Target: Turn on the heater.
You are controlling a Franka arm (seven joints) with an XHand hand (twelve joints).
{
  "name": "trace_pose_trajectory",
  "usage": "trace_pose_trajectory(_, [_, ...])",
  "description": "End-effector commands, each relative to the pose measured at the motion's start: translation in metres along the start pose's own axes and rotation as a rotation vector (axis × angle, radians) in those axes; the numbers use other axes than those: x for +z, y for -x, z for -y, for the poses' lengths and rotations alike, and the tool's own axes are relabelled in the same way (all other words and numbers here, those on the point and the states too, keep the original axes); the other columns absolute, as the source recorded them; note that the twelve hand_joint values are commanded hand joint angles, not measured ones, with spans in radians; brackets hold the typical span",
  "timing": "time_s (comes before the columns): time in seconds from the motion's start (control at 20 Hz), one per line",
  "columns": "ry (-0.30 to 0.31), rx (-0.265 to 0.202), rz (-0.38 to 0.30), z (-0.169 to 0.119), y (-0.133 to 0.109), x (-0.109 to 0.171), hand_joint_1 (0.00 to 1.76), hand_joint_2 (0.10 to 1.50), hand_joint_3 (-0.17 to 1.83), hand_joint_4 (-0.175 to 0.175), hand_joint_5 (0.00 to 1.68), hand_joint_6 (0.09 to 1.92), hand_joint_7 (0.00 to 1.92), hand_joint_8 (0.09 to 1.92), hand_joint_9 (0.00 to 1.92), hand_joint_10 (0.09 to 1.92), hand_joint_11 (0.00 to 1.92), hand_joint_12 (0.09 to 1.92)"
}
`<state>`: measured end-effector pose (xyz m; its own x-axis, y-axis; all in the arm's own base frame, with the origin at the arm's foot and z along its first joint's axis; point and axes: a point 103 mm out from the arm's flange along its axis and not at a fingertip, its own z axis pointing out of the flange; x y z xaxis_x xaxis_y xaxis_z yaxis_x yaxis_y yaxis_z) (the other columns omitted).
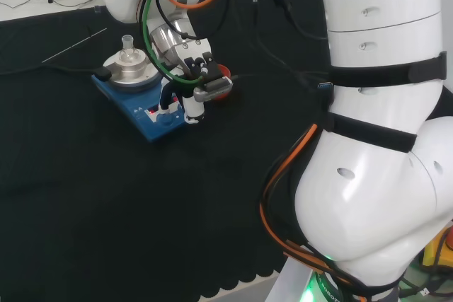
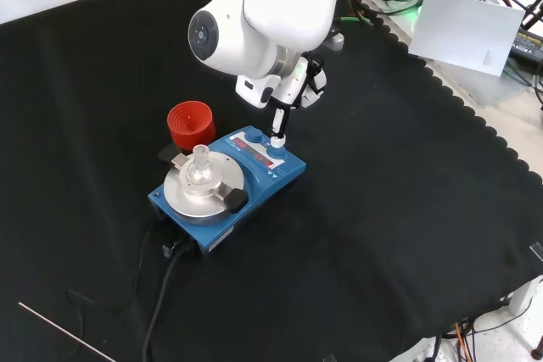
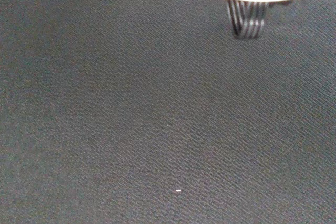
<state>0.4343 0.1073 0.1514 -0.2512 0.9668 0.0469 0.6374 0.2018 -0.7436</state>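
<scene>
We find the blue heater (image 2: pixel 227 182) on the black cloth (image 2: pixel 407 209), a small flask (image 2: pixel 200 164) on its plate and a red ribbed ring (image 2: pixel 190 124) just behind. The hand (image 2: pixel 293 91) extends one straight finger (image 2: pixel 278 125) onto the heater's front knob (image 2: pixel 277 138); it grasps nothing

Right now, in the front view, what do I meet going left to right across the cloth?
Thin rod at the lower left → cable → red ring → flask on the heater → fingers of the hand, reaching down to the heater's front panel.
</scene>
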Motion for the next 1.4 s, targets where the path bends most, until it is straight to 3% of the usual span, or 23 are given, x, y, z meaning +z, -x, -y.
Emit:
trace_pose_trajectory(0.05, [0.0,-0.001,-0.001,-0.0002,-0.0001,0.0006,1.51,0.55,1.25,-0.007,0.35,0.09,1.67,1.9,1.85,1.7,1.92,1.65])
trace_pose_trajectory(0.95, [-0.029,0.004,0.002,-0.0046,-0.0025,0.0034,1.51,0.55,1.26,-0.006,0.35,0.09,1.67,1.9,1.85,1.7,1.92,1.65])
trace_pose_trajectory(1.4, [-0.012,-0.005,-0.002,-0.0057,-0.0023,0.006,1.51,0.55,1.26,-0.007,0.36,0.09,1.67,1.9,1.85,1.7,1.92,1.65])
